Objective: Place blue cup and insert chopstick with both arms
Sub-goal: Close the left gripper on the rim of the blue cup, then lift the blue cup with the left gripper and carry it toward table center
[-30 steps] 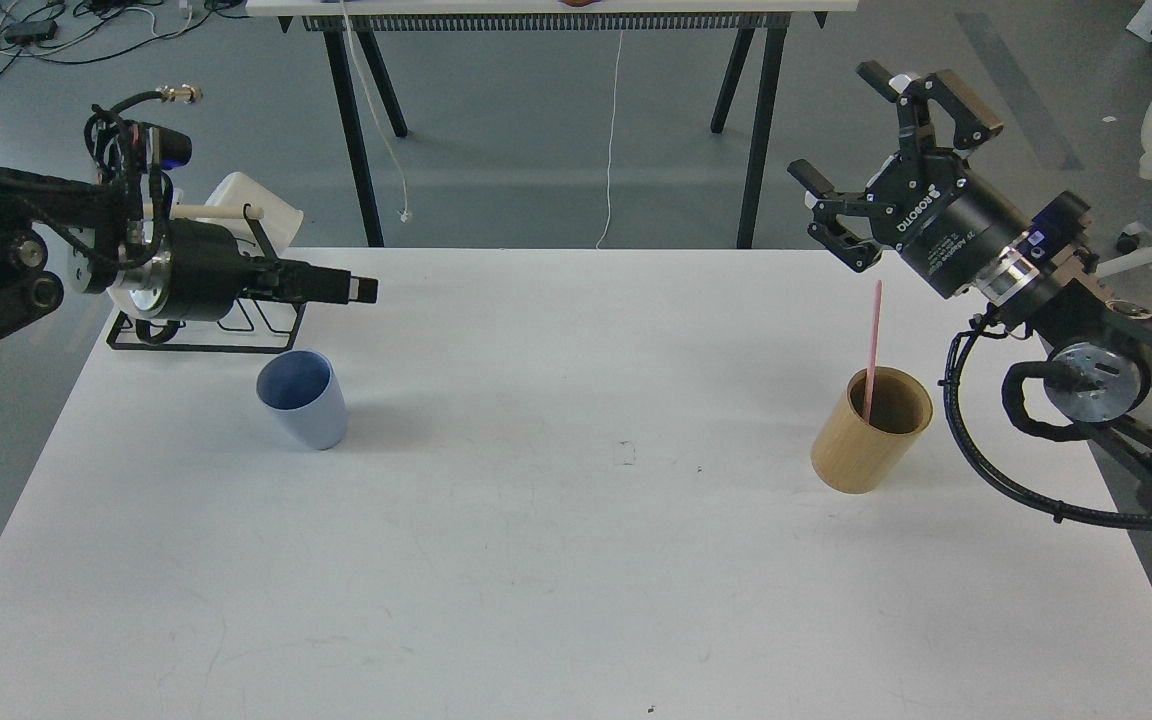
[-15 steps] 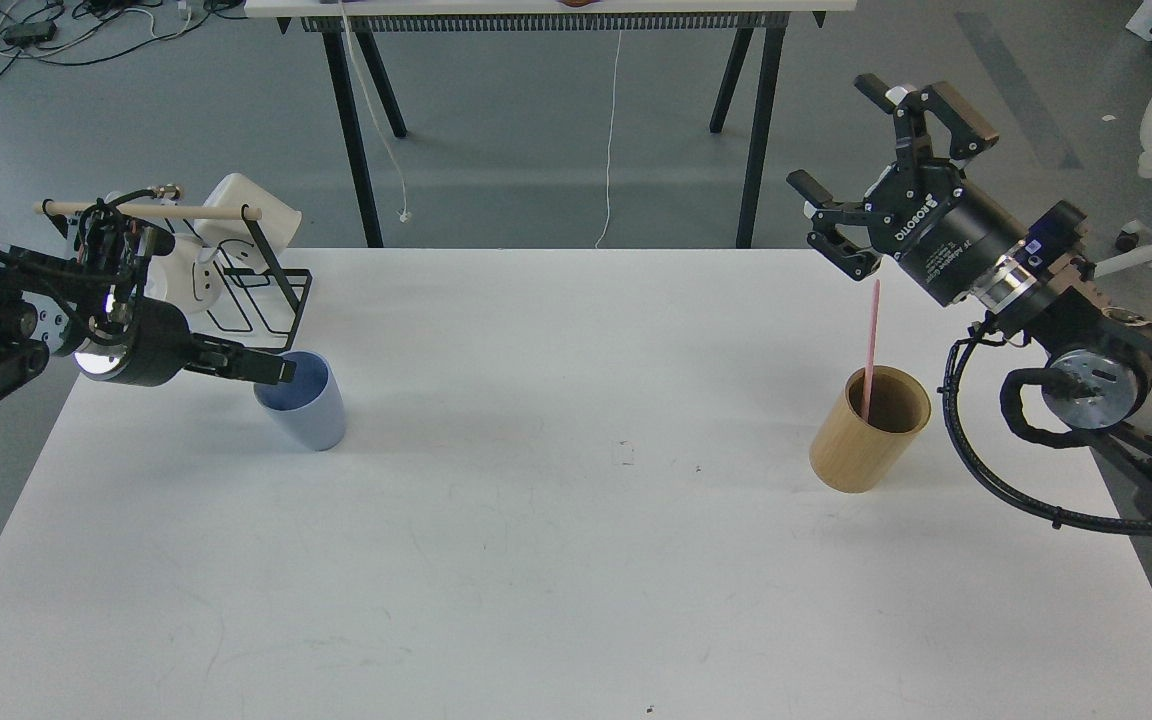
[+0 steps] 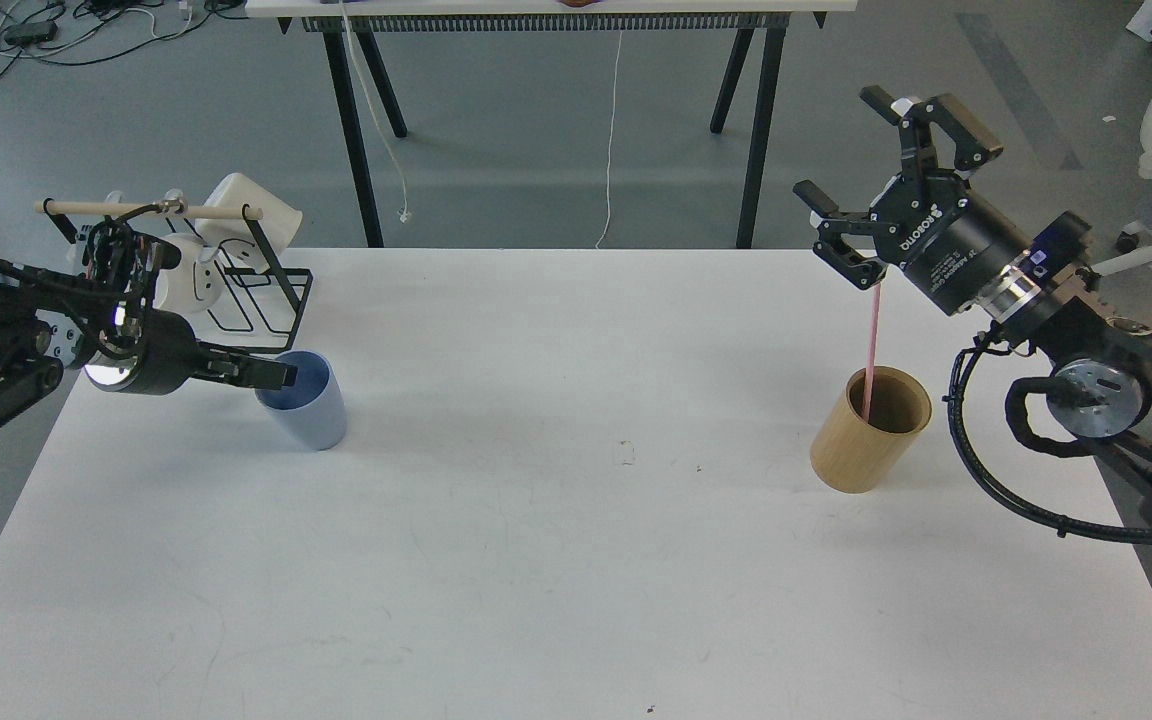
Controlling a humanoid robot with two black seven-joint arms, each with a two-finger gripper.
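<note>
The blue cup (image 3: 308,410) stands upright on the white table (image 3: 576,560) at the left. My left gripper (image 3: 281,373) reaches in from the left and sits at the cup's near rim. Its dark fingers read as one bar, so I cannot tell whether they are open or shut. The pink chopstick (image 3: 872,345) stands leaning in the tan wooden holder (image 3: 868,440) at the right. My right gripper (image 3: 884,185) is open, fingers spread wide. It hovers just above the stick's top end and holds nothing.
A black wire rack (image 3: 261,300) with white cups (image 3: 256,215) and a wooden dowel (image 3: 151,209) stands at the table's back left, just behind my left arm. Black legs of another table (image 3: 356,120) stand beyond the far edge.
My left arm has dropped from in front of the rack down to the blue cup's rim. My right gripper has shifted slightly, staying open over the stick's top.
</note>
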